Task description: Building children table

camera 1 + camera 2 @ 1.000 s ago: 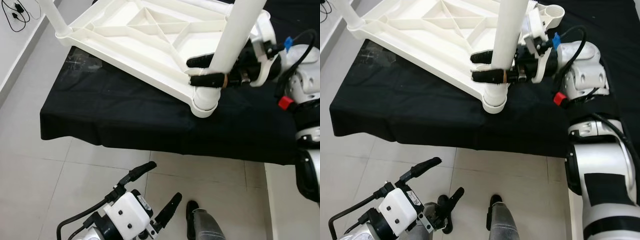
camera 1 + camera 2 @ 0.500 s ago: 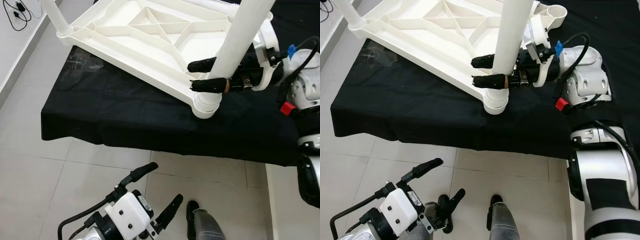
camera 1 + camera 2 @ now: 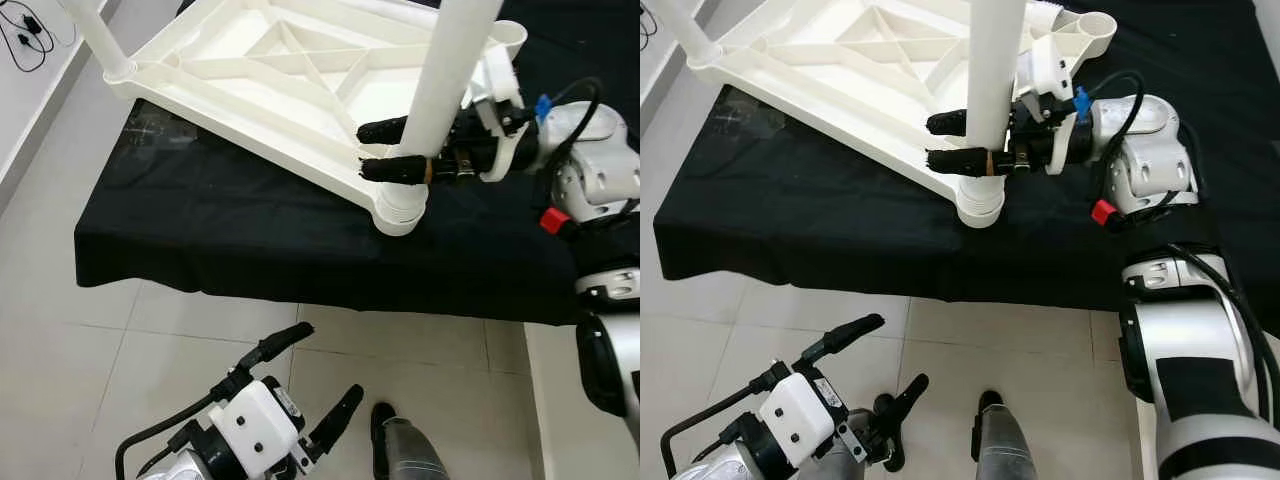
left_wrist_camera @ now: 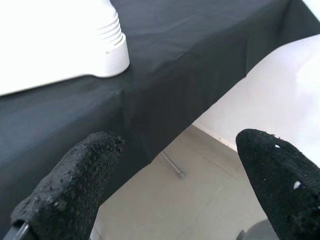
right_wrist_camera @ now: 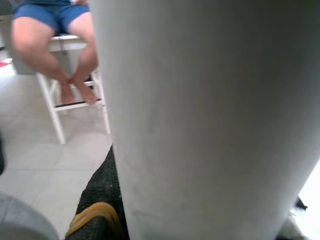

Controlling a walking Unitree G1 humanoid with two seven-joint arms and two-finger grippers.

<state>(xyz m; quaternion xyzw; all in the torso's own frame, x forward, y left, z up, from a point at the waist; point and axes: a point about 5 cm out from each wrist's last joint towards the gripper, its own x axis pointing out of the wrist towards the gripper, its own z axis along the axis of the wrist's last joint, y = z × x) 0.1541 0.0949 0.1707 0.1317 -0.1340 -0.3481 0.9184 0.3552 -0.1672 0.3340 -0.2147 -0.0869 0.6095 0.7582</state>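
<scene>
Alignment decides it: your right gripper point(image 3: 958, 139) clamps the upright white plastic leg point(image 3: 992, 80) directly above the tabletop's ribbed corner socket point(image 3: 979, 205); left gripper point(image 3: 318, 388) hangs open, empty.

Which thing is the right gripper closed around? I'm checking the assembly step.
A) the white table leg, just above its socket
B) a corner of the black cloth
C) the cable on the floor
A: the right gripper has a black finger on each side of the upright white table leg, just above the socket.
</scene>
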